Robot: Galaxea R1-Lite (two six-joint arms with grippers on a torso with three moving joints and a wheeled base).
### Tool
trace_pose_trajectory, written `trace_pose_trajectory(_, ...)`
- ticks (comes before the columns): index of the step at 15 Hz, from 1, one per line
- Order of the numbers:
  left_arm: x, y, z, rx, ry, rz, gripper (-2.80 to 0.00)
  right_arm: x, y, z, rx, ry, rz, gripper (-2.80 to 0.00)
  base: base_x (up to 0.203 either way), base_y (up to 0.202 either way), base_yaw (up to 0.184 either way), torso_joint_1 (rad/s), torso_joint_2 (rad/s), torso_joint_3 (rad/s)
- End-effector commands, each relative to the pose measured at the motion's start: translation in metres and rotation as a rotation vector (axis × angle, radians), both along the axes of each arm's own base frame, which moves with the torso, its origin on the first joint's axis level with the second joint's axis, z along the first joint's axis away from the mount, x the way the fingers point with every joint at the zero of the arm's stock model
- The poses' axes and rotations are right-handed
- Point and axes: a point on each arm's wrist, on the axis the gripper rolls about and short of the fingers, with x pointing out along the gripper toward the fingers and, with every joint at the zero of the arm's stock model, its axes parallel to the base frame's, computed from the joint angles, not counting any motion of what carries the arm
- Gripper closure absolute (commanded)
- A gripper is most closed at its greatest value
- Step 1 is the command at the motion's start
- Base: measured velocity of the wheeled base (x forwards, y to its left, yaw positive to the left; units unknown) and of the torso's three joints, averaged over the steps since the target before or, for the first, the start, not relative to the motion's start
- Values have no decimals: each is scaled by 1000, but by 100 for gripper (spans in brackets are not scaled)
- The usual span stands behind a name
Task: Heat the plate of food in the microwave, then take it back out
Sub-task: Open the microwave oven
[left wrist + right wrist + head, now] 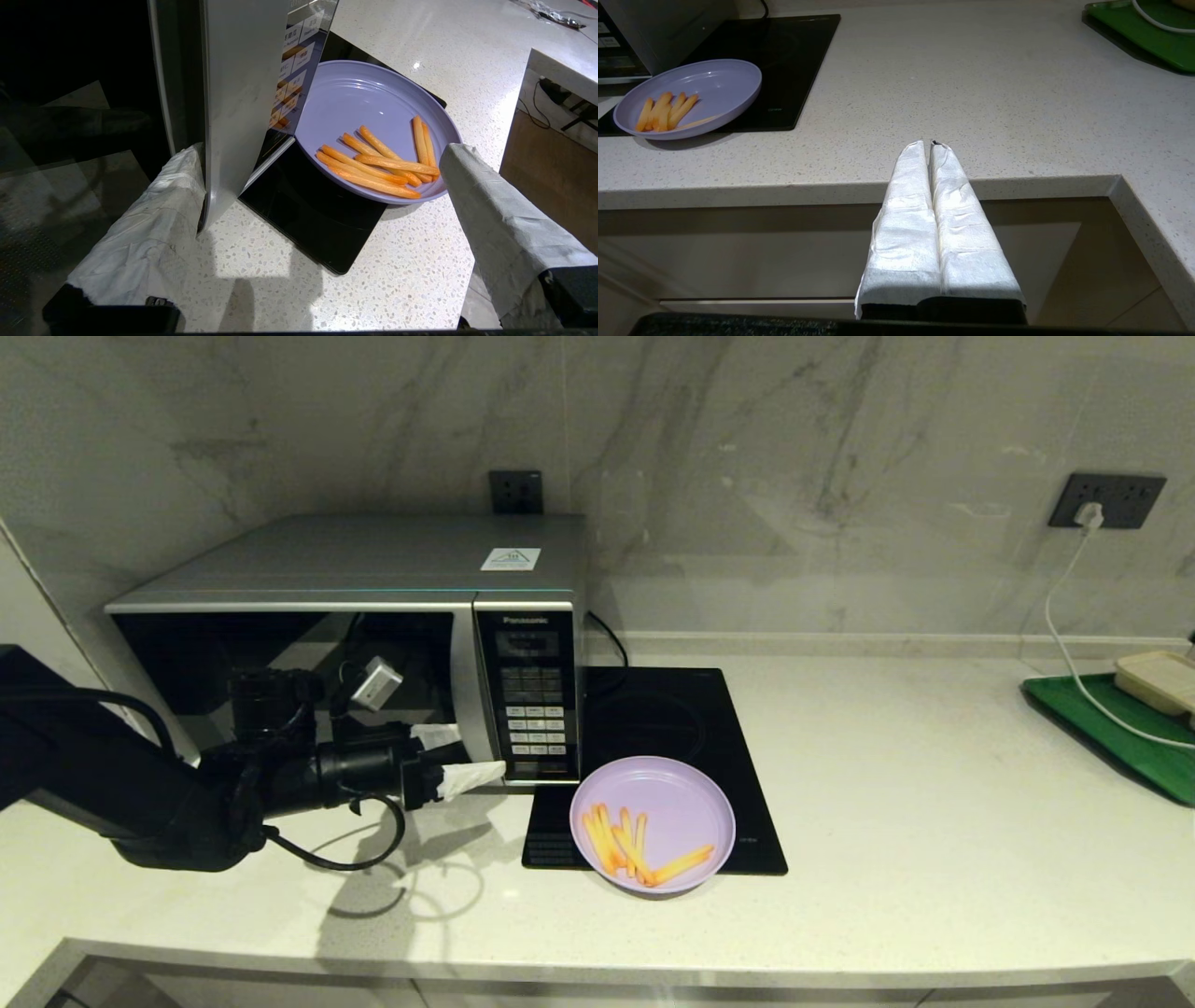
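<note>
Left arm (140, 784): matte black, thick tubular links with a glossy black cylindrical wrist section, a looping black cable slung beneath, and a small silver-grey box-shaped camera module (376, 682) mounted above. Left gripper (462, 756): two long flat fingers (140, 233) wrapped in crinkled white cloth tape on black bases. Right gripper (932, 145): identical white-taped fingers on a black mount.

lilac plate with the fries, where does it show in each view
Head view: plate of food low centre, on the hob's front edge.
Left wrist view: plate of food centre-right, past the microwave's handle.
Right wrist view: plate of food far left, upper part.
Shared landmark: the black induction hob under it.
</note>
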Motion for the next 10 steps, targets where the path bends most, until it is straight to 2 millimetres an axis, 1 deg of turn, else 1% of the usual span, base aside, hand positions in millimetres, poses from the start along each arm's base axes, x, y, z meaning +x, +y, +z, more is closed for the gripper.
trace_pose_trajectory(1, -2, -4, 3, -5, -7, -17, -280, 0, 0, 0, 0, 0, 1, 0, 0, 0, 0, 0, 0, 0)
trace_pose_trajectory(10, 4, 9, -5, -15, 15, -4, -280, 0, 0, 0, 0, 0, 1, 0, 0, 0, 0, 0, 0, 0)
